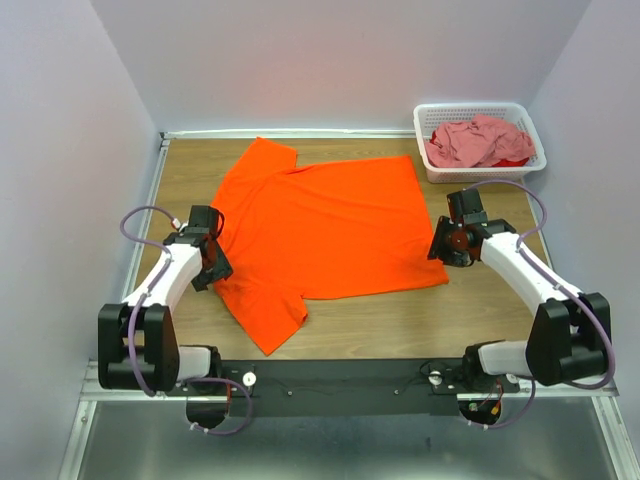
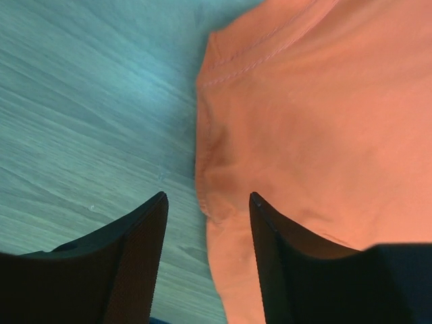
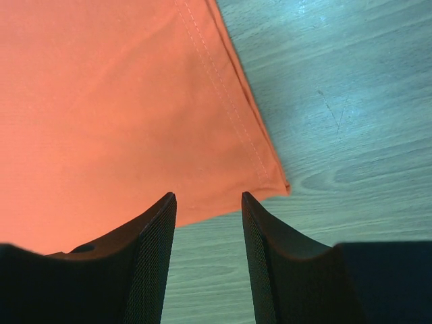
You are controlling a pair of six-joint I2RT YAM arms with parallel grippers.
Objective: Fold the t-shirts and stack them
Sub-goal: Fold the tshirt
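Currently the orange t-shirt (image 1: 330, 225) lies spread on the bench (image 1: 400, 320), left claw (image 2: 207, 197) and right claw (image 3: 208, 196) both released over its edges, the pink t-shirt (image 1: 475, 140) heaped in the white basket (image 1: 480, 108).

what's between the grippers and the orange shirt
Nothing visible. The left gripper hangs open over an edge of the shirt, the right gripper open over its hem corner; only bare table lies beside the cloth.
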